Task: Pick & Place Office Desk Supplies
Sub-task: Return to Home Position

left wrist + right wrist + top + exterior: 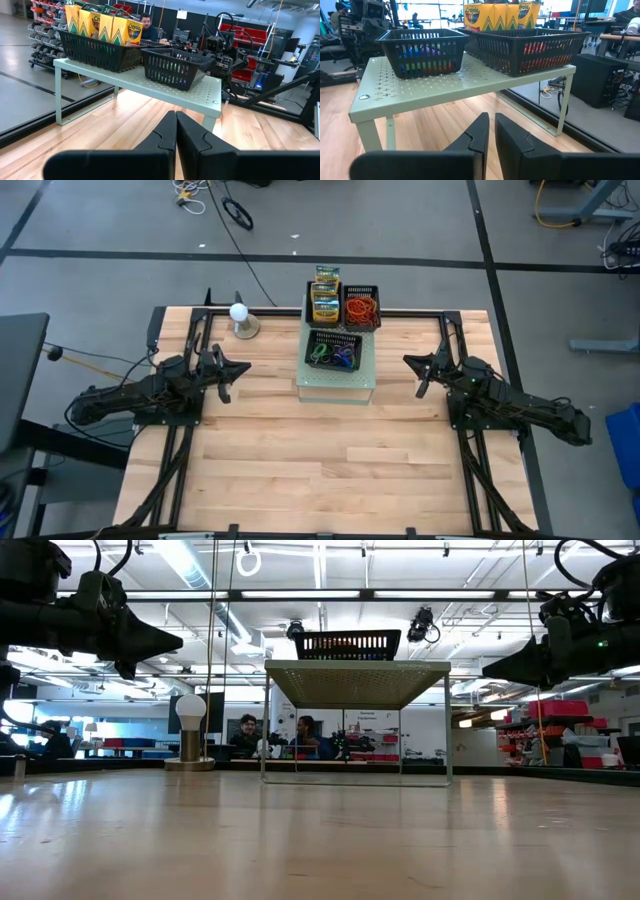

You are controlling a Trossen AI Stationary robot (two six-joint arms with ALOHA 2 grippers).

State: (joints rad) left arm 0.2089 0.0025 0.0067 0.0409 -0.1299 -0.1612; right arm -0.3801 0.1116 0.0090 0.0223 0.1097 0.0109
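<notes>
**A:** Why is the tabletop (pixel 300 470) nothing but wood?

**B:** I judge the sorting done. I see no supplies loose down here. They all sit up on the shelf (pixel 335 386), at the far middle where both my arms can reach.

**A:** And your arms?

**B:** My left claw (pixel 176 116) hangs over the tabletop to the left of the shelf and my right claw (pixel 491 118) to the right. Both point inward and are well apart from it. The left has its fingers pressed together on nothing and the right is slightly open and empty, which reads to me as a rest pose.

**A:** How are the things kept?

**B:** In three black mesh bins, so small pieces can't stray. The far-left bin (pixel 95 52) holds the crayon boxes (pixel 326 298) upright, packed side by side. The white ball on its base (pixel 240 315) stands off the shelf's far-left corner and isn't mine to move. The far-right bin (pixel 530 34) holds red and orange bands (pixel 362 308). The near bin (pixel 420 73) holds blue, green and purple bands (pixel 335 356).
</notes>
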